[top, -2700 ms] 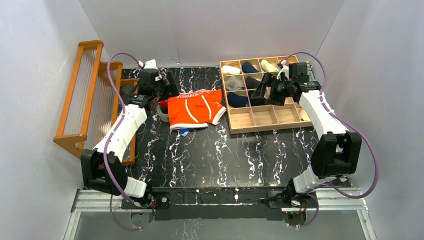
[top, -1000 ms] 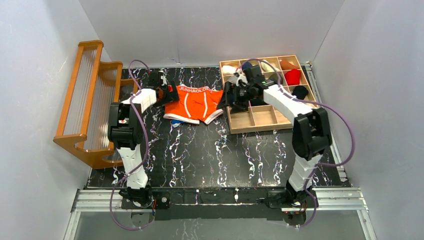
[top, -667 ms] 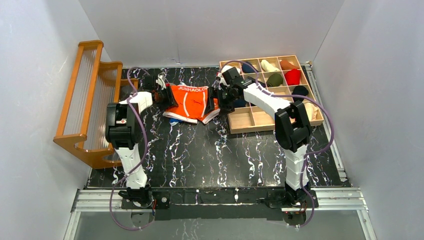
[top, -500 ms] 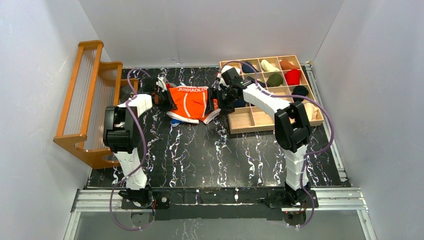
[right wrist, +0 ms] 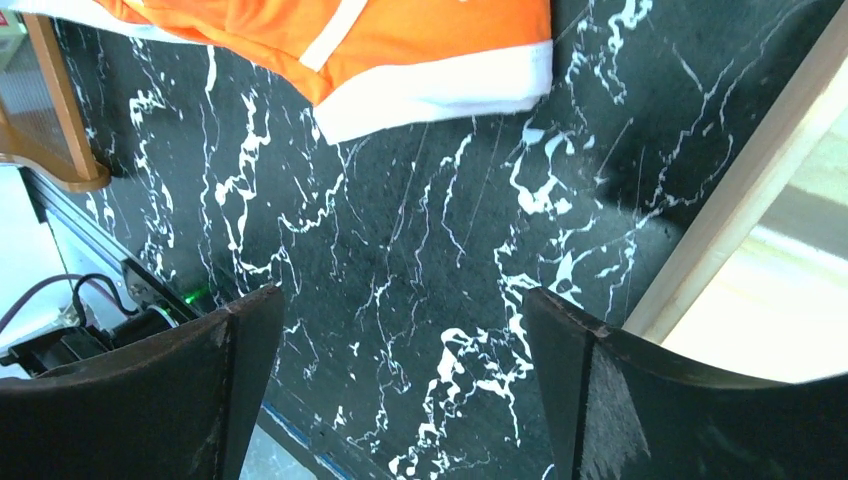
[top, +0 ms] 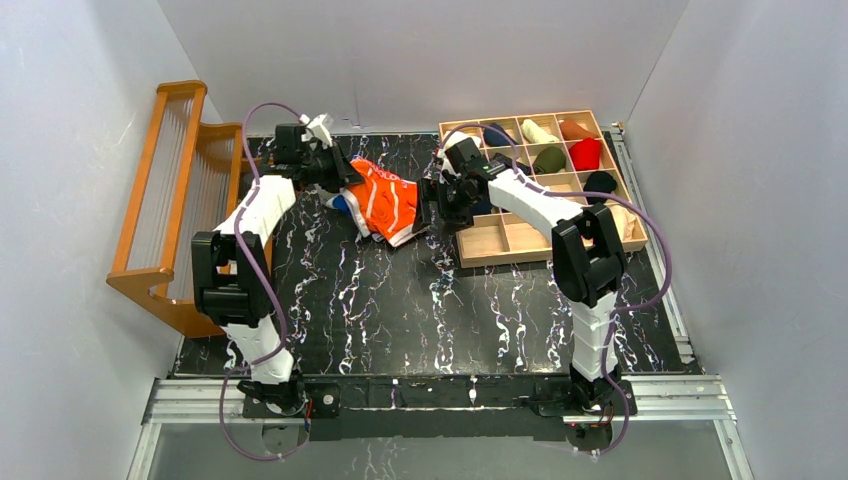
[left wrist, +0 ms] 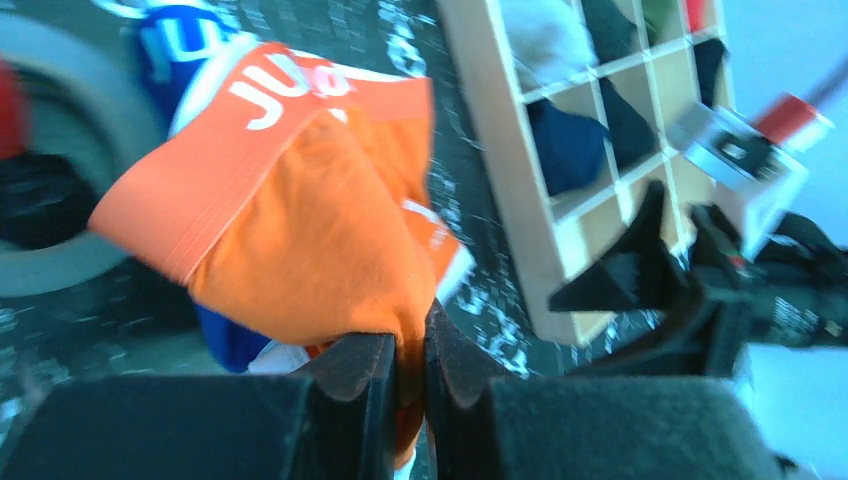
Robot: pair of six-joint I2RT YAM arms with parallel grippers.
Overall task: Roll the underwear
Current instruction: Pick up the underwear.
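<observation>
Left pincer (left wrist: 408, 348) is pressed together on a fold of the orange underwear (top: 385, 200). It has a bunch of the body cloth, not the waistband; the lettered waistband hangs off to one side in the left wrist view. The garment sits at the far middle of the bench (top: 420, 300), between the two arms. It is crumpled and appears partly raised at the gripped end, and its white-trimmed leg hem trails toward the right arm. The blue underwear (left wrist: 175, 50) lies under and behind it, mostly covered; only patches show. Right pincer (right wrist: 400, 300) stands wide apart with nothing between its fingers. It hovers over bare bench just beside the wooden tray (top: 515, 257), with the orange hem near it but not touching. My read on handling: the piece is light, soft and limp, so it holds no shape of its own and sags from any single grip point. Thin body cloth like this likely slides or bunches in a pinch. The elastic waistband and the stitched leg hems look thicker and firmer, so I judge them the better places to take hold. For a roll it first wants spreading flat, which probably calls for one pincer at each corner of the same edge. Risks as I see them: the blue pair could drag along underneath, or the loose hem could catch on the tray wall.
</observation>
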